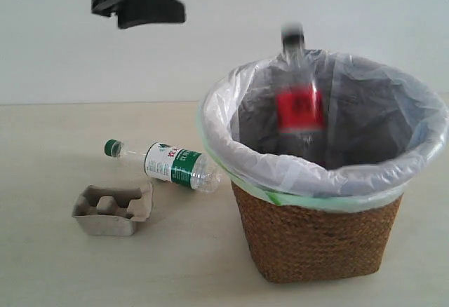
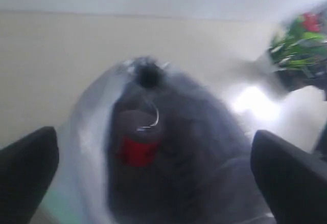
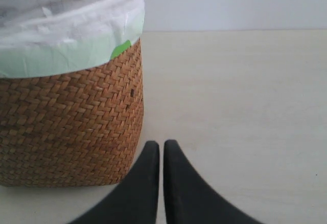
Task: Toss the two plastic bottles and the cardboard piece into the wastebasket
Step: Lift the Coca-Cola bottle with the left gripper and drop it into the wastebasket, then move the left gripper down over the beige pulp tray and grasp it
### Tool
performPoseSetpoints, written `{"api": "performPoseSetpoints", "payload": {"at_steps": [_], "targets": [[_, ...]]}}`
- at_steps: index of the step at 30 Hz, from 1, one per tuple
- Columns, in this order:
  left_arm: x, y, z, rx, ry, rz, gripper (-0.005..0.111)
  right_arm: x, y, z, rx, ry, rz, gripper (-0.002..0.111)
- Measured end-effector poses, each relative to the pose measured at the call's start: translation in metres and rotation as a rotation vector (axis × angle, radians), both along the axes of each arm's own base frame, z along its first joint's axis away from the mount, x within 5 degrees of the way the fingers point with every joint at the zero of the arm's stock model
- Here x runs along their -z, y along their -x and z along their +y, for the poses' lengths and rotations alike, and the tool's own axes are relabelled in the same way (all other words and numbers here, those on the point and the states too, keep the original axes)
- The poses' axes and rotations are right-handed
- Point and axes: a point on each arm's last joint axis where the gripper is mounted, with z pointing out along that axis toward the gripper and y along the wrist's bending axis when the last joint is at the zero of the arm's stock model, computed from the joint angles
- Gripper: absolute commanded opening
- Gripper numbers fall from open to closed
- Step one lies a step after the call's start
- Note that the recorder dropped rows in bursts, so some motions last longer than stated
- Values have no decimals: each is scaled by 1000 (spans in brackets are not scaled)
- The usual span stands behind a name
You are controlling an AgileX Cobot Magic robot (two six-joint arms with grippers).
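The left end effector (image 1: 133, 5) hangs high above the tabletop (image 1: 56, 265) with its 2 fingers wide apart and nothing between them. The red-label bottle (image 1: 299, 104) is inside the mouth of the wastebasket (image 1: 316, 244): upright, blurred, black cap just above the lined rim and nothing holding it. I judge it to be dropping in, which makes 1 of 3 items as good as done.

That leaves the green-cap bottle (image 1: 172, 165) and the cardboard piece (image 1: 112, 210), both on the tabletop to the left of the wastebasket. The bottle lies on its side below the left end effector and a little toward the wastebasket. Its long axis runs from the cap at far left to the base, which is just beside the wicker wall. A grasp would likely go across that axis, at the label.

The right end effector (image 3: 161, 150) sits low on the far side of the wastebasket, fingers pressed together and empty — so the left arm looks nearer to both items.
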Motion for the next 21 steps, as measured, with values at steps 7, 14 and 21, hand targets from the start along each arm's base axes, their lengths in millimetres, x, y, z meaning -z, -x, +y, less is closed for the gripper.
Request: {"api": "performPoseSetpoints", "payload": {"at_steps": [7,14,21], "targets": [[37,-2,54,-148,-566,187,95,0,0,0,0,0,0,0],[64,1,83,-221,-912,304,95,0,0,0,0,0,0,0],[141,5,85,-40,-1048,385,95,0,0,0,0,0,0,0]]}}
